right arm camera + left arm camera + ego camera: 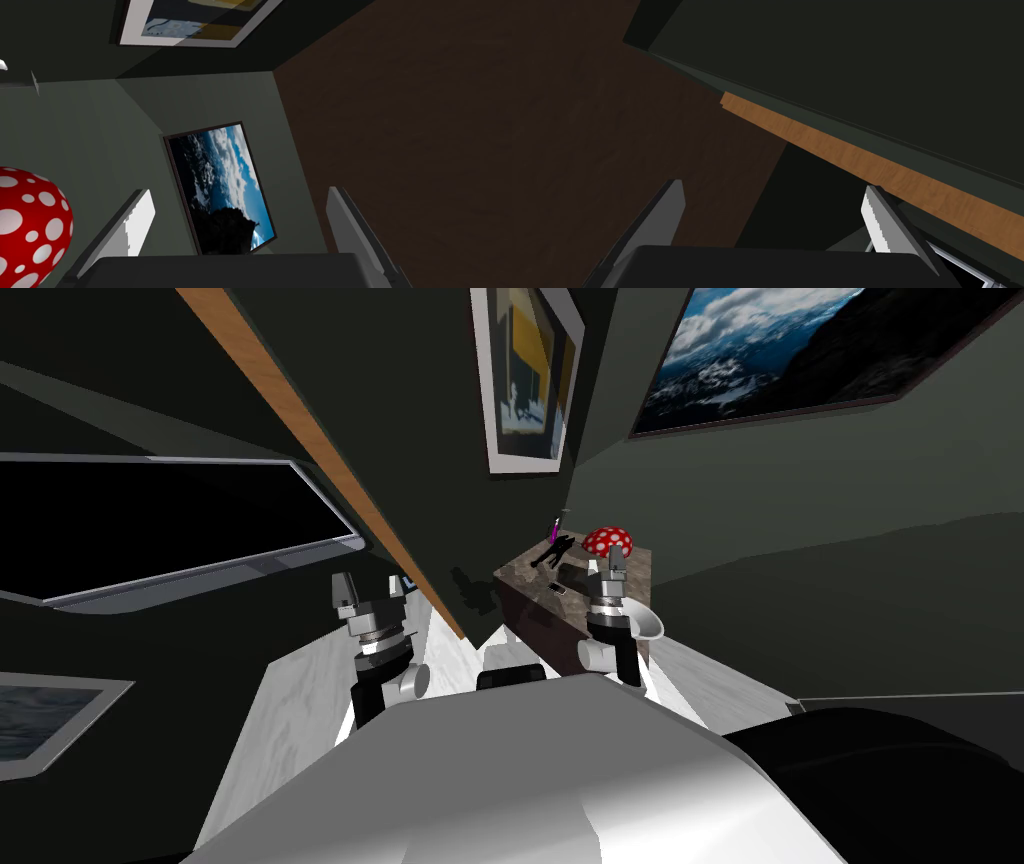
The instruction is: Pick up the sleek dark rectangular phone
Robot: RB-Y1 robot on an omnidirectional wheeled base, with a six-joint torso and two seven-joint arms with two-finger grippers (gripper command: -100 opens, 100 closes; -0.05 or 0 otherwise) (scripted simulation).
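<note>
Ahead at about one o'clock stands a low dark-fronted table with a mottled brown top [525, 579], set into the corner of dark green walls. On that top, towards its near edge, lies the dark flat rectangular phone [570, 577], flat on the surface and apart from the other articles. At twelve o'clock from the phone stands a small black figurine [556, 552], with a slim purple object [554, 529] just beyond it by the wall. At one o'clock from the phone sits a red dome-shaped mushroom ornament with white spots [607, 540]. The right gripper [612, 560] hangs over the table at three o'clock from the phone, near it but not touching, pointing towards the far wall. Its two blade fingers stand fully apart with nothing between them, and the mushroom lies just outside one finger in the right wrist view. The left gripper [344, 584] is held well clear of the table at nine o'clock, beside a wall with an orange-brown wooden strip [330, 458]. Its fingers are likewise spread wide and hold nothing.
</note>
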